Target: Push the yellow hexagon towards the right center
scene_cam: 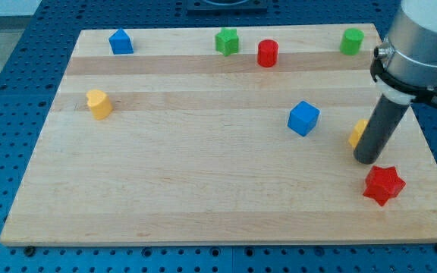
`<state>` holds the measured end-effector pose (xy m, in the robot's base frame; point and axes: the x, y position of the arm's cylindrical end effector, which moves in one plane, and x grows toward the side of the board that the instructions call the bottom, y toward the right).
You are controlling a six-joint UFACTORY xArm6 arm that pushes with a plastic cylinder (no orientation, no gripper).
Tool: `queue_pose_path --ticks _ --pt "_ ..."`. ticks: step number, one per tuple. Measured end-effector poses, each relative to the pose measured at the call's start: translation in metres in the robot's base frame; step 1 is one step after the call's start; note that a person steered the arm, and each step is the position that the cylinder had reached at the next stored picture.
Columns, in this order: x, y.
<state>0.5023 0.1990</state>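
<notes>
The yellow hexagon (357, 133) lies near the board's right edge at mid height, mostly hidden behind my rod. My tip (366, 159) rests on the board just below and to the right of it, touching or nearly touching it. A red star (384, 184) lies just below and right of the tip. A blue cube (303, 117) sits to the left of the hexagon.
On the wooden board (203, 189): a yellow heart-like block (99, 104) at the left, a blue house-shaped block (121, 42) at top left, a green star (227, 41) and red cylinder (268, 53) at top centre, a green cylinder (351, 41) at top right.
</notes>
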Motion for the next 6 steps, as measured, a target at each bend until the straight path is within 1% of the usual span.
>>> queue_pose_path --ticks 1,3,5,6 --pt "-0.016 0.0" --pt "-0.03 0.014" --pt "-0.06 0.014" --pt "-0.064 0.014"
